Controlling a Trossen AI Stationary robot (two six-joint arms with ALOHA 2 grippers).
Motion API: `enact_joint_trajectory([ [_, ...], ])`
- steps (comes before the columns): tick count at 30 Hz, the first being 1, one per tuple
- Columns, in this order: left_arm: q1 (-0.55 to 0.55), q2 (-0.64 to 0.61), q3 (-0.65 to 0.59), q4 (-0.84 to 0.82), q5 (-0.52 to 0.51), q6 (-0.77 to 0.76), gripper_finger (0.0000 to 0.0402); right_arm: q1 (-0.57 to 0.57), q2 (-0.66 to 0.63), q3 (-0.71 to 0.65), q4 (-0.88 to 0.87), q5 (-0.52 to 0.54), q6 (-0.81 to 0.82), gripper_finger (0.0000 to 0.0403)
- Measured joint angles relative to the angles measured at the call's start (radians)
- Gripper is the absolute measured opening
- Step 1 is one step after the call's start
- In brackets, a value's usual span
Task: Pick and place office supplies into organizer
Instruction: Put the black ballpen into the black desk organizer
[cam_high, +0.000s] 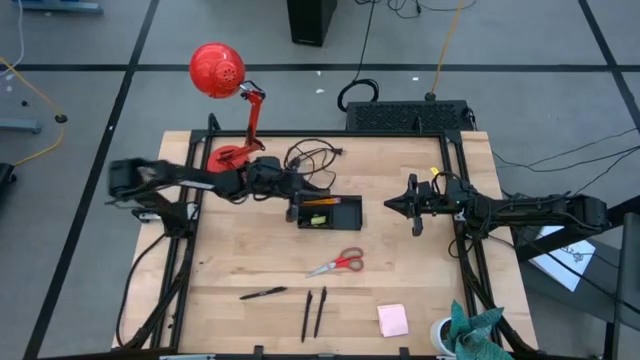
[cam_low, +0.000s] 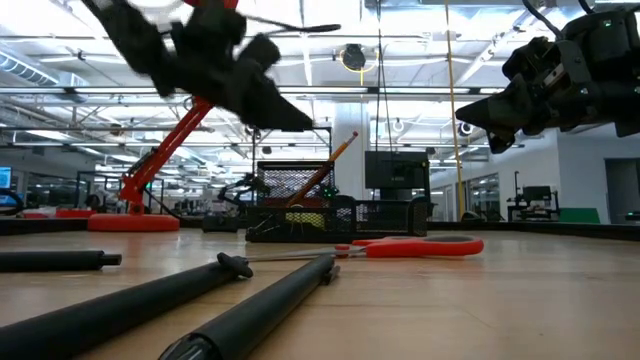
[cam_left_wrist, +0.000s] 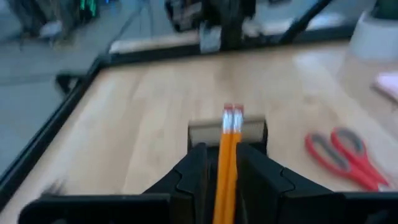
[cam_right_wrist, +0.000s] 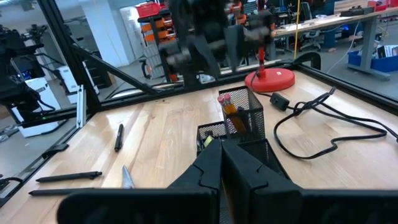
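Two orange pencils leaning in black mesh organizer

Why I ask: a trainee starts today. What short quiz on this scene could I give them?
1. True or false: the scissors lie inside the organizer.
2. How many black pens lie on the table? A) one B) three C) five
3. Fill in: the right tool, hovering beside the organizer, is ___ (open or shut).
Key: 1 false; 2 B; 3 shut.
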Motion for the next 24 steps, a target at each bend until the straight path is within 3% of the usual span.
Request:
enact_joint_trajectory([
  [5,-0.148,-0.193,0.121,-0.523,-0.329,0.04,0.0093,0.0,0.0,0.0,-0.011,0.0,0.0,0.0004],
  [9,-0.314,-0.236,0.247,-0.901,-0.526,-0.106,0.0093,0.0,0.0,0.0,-0.017,0.0,0.0,0.0004],
  [14,-0.508,-0.216,0.313,-1.135,-0.559,-0.395,0.0093,0.0,0.0,0.0,-0.017,-0.001,0.007,0.0004],
  [19,-0.661,-0.157,0.31,-1.129,-0.493,-0.637,0.0093,0.0,0.002,-0.002,-0.023,0.001,0.001,0.0004],
  [24,-0.764,-0.014,0.316,-1.135,-0.506,-0.752,0.0093,0.0,0.003,-0.002,-0.009,0.001,0.001,0.0004],
])
